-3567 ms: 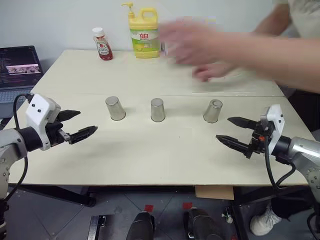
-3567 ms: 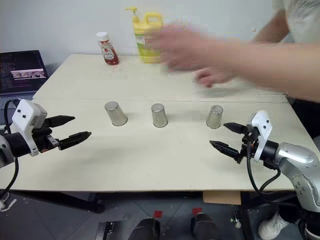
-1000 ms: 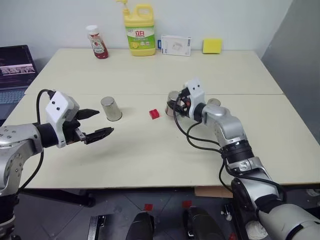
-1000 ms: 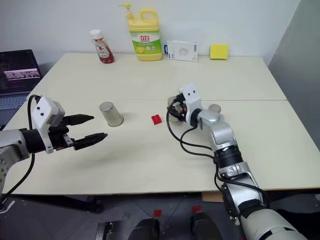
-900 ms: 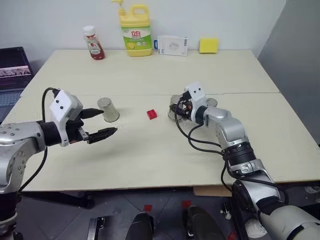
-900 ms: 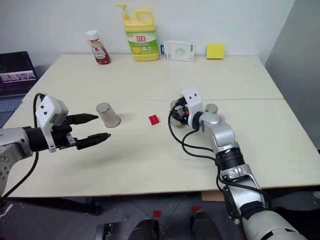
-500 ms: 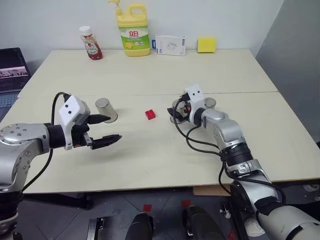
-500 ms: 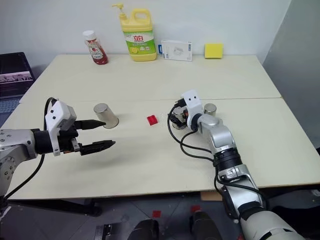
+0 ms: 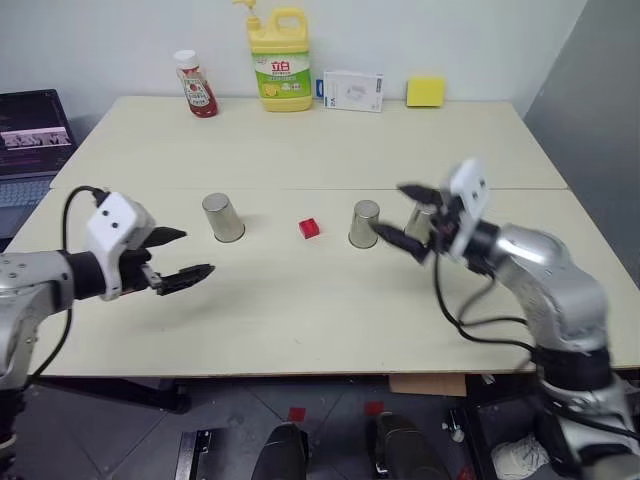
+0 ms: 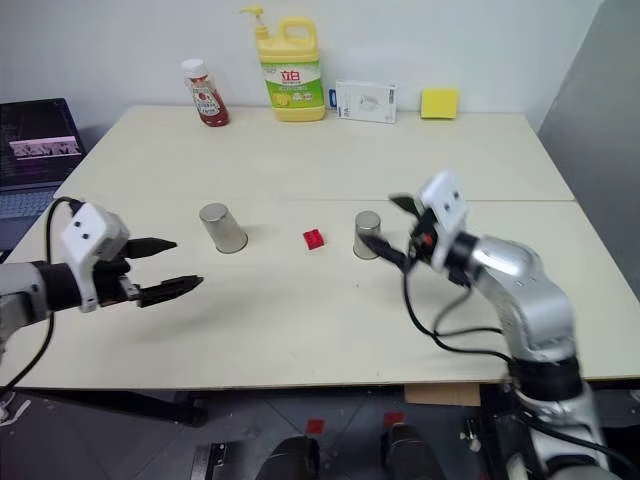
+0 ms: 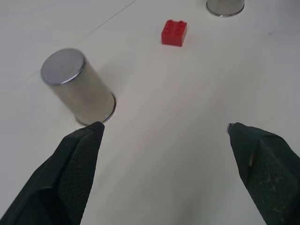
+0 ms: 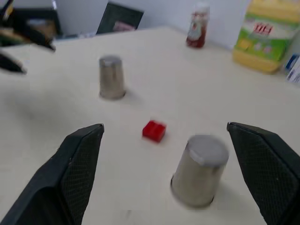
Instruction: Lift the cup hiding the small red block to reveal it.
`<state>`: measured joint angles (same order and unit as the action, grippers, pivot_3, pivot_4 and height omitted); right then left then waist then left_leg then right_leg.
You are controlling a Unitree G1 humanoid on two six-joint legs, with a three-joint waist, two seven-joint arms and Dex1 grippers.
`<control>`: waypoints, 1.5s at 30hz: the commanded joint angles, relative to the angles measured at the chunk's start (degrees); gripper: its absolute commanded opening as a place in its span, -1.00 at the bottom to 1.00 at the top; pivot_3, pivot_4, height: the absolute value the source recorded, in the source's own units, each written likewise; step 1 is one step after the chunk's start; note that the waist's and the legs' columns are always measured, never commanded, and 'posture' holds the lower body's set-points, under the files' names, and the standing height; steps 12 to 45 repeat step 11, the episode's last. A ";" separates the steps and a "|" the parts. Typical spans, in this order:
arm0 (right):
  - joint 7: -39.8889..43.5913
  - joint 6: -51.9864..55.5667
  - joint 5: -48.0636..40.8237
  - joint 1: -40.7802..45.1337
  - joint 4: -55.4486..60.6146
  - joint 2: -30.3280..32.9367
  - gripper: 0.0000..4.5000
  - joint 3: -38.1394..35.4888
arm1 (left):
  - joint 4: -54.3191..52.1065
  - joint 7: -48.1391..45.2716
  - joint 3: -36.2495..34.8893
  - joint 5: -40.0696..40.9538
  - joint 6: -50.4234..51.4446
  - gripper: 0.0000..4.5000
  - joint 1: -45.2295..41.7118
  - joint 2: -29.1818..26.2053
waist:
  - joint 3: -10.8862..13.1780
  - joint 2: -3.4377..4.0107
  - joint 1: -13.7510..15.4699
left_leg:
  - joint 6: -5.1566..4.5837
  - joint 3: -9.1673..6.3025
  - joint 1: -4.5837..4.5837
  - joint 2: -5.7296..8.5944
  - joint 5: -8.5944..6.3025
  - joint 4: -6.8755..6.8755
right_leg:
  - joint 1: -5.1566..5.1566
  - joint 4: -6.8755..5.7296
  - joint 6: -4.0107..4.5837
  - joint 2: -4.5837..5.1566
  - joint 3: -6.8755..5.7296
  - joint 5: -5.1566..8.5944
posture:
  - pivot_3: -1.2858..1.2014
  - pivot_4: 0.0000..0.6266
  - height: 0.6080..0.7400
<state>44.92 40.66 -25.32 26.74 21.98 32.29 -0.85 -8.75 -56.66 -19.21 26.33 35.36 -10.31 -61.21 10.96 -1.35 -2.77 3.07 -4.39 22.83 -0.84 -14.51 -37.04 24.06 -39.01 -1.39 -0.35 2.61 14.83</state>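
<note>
The tiny bright red plastic block (image 9: 309,228) was left exposed beside a silvery metal cup (image 9: 364,224), both grippers (image 9: 172,256) (image 9: 403,216) being spread empty.

Beige table (image 9: 300,300), seam across middle. Along far edge: white-capped ketchup bottle (image 9: 194,84), yellow detergent jug (image 9: 283,60) with pump, white box (image 9: 352,90), yellow sponge (image 9: 426,91). Laptop (image 9: 35,135) beside table's left edge.
</note>
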 commanded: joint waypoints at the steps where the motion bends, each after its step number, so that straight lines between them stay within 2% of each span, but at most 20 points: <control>1: 3.12 3.36 -4.05 -3.31 3.68 5.47 0.99 -4.18 | -0.69 -0.87 -1.97 0.57 -0.82 1.00 -0.75 -0.98 | 0.00 -0.01 0.04 | -0.01 0.00 -0.05 -0.02 0.01 -0.03 | -0.05 0.00 -0.03 -0.01 -0.01 0.02 | 0.03 -0.52 1.00; 11: 2.41 5.59 -8.19 -7.21 4.79 10.48 0.99 -9.26 | -2.93 -2.06 -2.40 2.23 0.61 1.00 0.90 -0.52 | 0.00 -0.01 -0.11 | -0.34 0.03 -0.11 -0.10 0.21 -0.01 | -0.04 -0.07 0.00 -0.10 -0.01 0.00 | 0.03 -0.52 1.00; 45: 2.41 5.59 -8.19 -7.21 4.79 10.48 0.99 -9.26 | -2.93 -2.06 -2.40 2.23 0.61 1.00 0.90 -0.52 | 0.00 -0.01 -0.11 | -0.34 0.03 -0.11 -0.10 0.21 -0.01 | -0.04 -0.07 0.00 -0.10 -0.01 0.00 | 0.03 -0.52 1.00</control>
